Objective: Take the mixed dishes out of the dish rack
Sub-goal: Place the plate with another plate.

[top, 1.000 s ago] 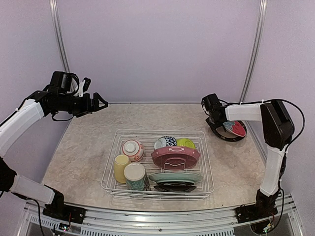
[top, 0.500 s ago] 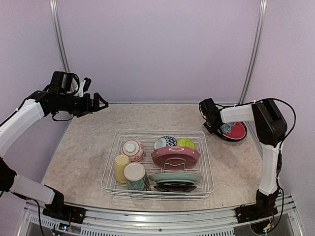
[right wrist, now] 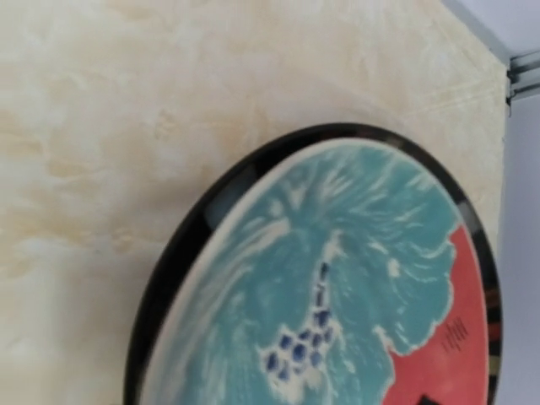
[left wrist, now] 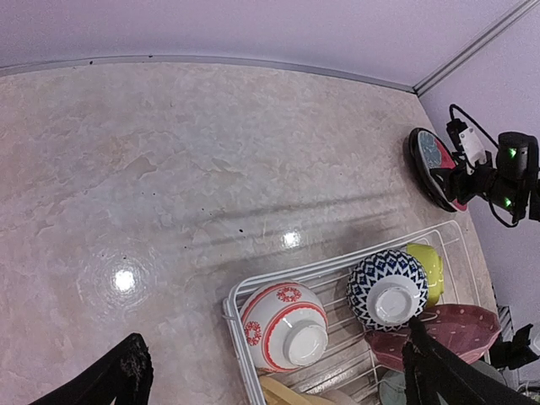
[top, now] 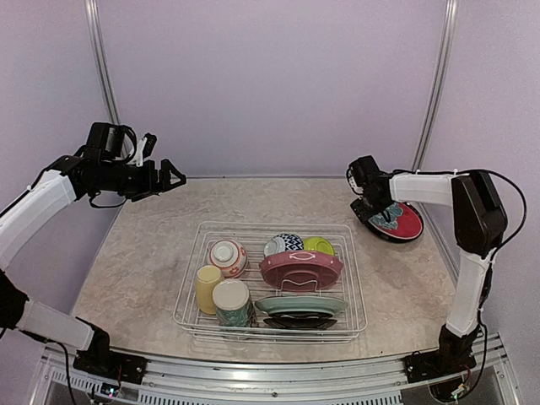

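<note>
The shallow silver-white wire dish rack (top: pixel 253 225) sits mid-way across the mottled beige worktop (top: pixel 135 270), well apart from both my pairs of jaws. My left jaws hang high over the far left corner. My right jaws are at the far right, just beside a round teal and red plate lying on a black plate, both outside the rack. Inside the rack are a pale yellow mug (top: pixel 207 287) and a tall floral cup (top: pixel 232 302) at the near left. Along the far side sit an upturned red-patterned white bowl (top: pixel 227 256), a dark-and-white patterned bowl (top: pixel 287 244) and a lime-green bowl (top: pixel 319 245). A maroon plate (top: pixel 301 268), a teal plate (top: pixel 301 303) and a black plate (top: pixel 299 321) fill the right half. My right wrist view shows these two plates on the worktop, their lower parts cut off. From above, my right jaws are a small dark lump, so I cannot tell how wide they stand or whether they touch the plates. My left jaws stand wide and empty, dark fingers (left wrist: pixel 118 380) at the wrist view's lower corners.
</note>
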`<state>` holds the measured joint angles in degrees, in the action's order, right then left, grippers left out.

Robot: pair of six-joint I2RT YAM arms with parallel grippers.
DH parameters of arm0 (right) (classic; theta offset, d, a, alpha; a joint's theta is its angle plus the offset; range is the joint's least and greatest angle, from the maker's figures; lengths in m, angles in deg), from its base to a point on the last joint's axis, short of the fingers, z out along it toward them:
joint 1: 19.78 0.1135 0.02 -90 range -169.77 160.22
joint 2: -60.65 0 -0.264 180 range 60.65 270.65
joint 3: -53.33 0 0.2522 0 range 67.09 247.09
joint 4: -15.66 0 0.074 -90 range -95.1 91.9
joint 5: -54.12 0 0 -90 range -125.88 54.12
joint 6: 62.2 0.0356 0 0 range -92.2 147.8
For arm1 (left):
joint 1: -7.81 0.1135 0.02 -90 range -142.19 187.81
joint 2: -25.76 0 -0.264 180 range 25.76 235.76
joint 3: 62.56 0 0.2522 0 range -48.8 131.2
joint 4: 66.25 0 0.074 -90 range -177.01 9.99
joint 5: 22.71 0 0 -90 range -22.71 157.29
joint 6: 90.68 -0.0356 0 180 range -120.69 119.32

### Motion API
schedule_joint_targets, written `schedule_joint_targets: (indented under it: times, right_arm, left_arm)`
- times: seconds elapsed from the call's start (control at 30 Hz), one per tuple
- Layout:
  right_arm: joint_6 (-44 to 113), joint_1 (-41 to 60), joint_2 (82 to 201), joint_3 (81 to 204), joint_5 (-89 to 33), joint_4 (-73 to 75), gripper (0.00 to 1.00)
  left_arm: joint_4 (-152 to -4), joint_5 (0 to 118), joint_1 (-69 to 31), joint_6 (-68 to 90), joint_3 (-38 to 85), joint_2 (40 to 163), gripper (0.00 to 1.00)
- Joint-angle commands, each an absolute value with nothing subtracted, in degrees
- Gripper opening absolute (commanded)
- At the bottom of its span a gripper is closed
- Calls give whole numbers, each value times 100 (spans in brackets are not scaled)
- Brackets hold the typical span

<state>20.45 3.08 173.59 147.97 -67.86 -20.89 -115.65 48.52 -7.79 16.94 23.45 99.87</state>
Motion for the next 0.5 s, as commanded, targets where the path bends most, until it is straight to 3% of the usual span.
schedule_joint_targets:
  times: [0.0, 0.13, 0.33, 0.47]
  right_arm:
    - [2354, 303, 16567, 14849, -6484, -2396, 75]
    - [2503, 299, 16036, 14685, -6315, -2498, 79]
    - [2700, 307, 14801, 13912, -4855, -2159, 99]
    - [2763, 302, 13825, 13273, -4025, -1722, 100]
  left_arm:
    - [-11640, 4879, -823, 1654, 2467, 9897, 99]
    - [-11639, 4868, -819, 1663, 2467, 9884, 99]
    - [-11639, 4892, -836, 1668, 2459, 9871, 99]
    - [-11635, 4853, -839, 1681, 2467, 9879, 99]
